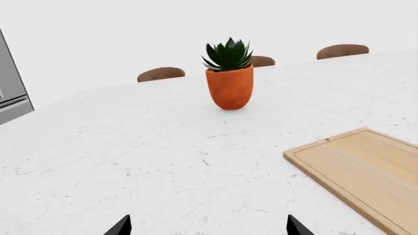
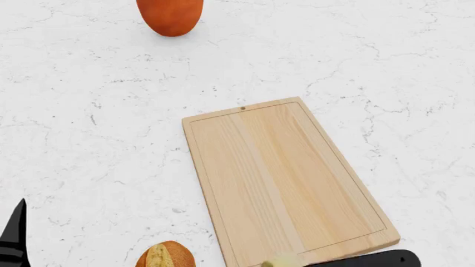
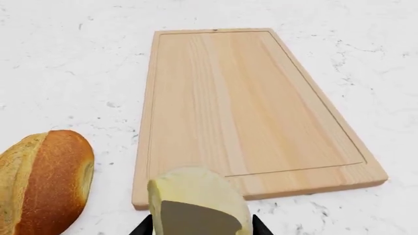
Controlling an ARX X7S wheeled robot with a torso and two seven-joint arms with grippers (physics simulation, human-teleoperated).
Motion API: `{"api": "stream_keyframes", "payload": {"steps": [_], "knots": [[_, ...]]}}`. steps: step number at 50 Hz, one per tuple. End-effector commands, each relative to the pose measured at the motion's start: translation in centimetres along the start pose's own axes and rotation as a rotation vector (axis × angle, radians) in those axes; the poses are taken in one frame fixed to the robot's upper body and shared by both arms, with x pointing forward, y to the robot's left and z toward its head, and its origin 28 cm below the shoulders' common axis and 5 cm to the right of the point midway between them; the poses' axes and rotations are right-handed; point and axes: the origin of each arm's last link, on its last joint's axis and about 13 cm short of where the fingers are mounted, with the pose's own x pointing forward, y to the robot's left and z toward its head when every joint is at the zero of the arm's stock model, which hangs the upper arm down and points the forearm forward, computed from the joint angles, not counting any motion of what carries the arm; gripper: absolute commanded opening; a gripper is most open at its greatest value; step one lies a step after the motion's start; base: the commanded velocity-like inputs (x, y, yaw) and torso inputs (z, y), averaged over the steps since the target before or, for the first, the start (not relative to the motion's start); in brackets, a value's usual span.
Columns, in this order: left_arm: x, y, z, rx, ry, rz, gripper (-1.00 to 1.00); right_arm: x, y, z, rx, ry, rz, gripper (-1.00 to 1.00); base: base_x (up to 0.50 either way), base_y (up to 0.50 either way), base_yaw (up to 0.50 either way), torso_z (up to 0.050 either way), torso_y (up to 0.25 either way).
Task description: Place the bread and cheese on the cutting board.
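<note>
Left wrist view: the left hand (image 1: 207, 229) shows only two dark fingertips, set wide apart with nothing between them, above a white marbled table (image 1: 130, 161).
Left wrist view, beyond: an orange plant pot (image 1: 230, 87) with a spiky dark green plant stands upright on the table; a corner of the cutting board (image 1: 365, 171) lies off to one side; three brown chair backs (image 1: 161, 74) rise past the far table edge; a grey appliance (image 1: 11, 83) sits at the frame's border.
Head view: the light wooden cutting board lies flat and bare on the table, its small dark dot at the far short end.
Head view, near edge: the bread (image 2: 164, 256) rests on the table just left of the board's near corner, apart from it.
Head view, cheese: the cheese (image 2: 283, 260) sits at the board's near edge, beside the black right arm.
Right wrist view: the right hand (image 3: 199, 226) seems closed on the pale yellow cheese, though its fingers are mostly hidden; the cheese sits just short of the board's near edge, bread off to one side.
</note>
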Motion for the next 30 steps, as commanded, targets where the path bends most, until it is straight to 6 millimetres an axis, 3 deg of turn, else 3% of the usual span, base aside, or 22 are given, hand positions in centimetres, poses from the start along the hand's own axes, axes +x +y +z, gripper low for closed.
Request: {"api": "stream_keyframes", "payload": {"steps": [1, 8, 16, 22, 30], "knots": [[0.0, 0.0, 0.0, 0.001, 0.001, -0.001, 1.00, -0.4, -0.3, 2.7, -0.010, -0.095, -0.022, -1.00, 0.00, 0.00, 0.00, 0.000, 0.000], [0.1, 0.0, -0.2, -0.003, 0.005, -0.001, 1.00, 1.9, -1.8, 6.6, 0.001, -0.151, -0.079, -1.00, 0.00, 0.00, 0.00, 0.000, 0.000], [0.1, 0.1, -0.1, -0.009, 0.004, 0.007, 1.00, 6.9, -3.5, 10.7, 0.015, -0.176, -0.099, -1.00, 0.00, 0.00, 0.00, 0.000, 0.000], [0.2, -0.1, -0.4, -0.011, 0.014, -0.005, 1.00, 10.5, -3.6, 12.0, 0.015, -0.155, -0.105, -1.00, 0.00, 0.00, 0.00, 0.000, 0.000], [0.1, 0.1, -0.3, -0.015, 0.013, -0.003, 1.00, 13.7, -4.1, 12.1, 0.015, -0.128, -0.112, -1.00, 0.00, 0.00, 0.00, 0.000, 0.000]]}}
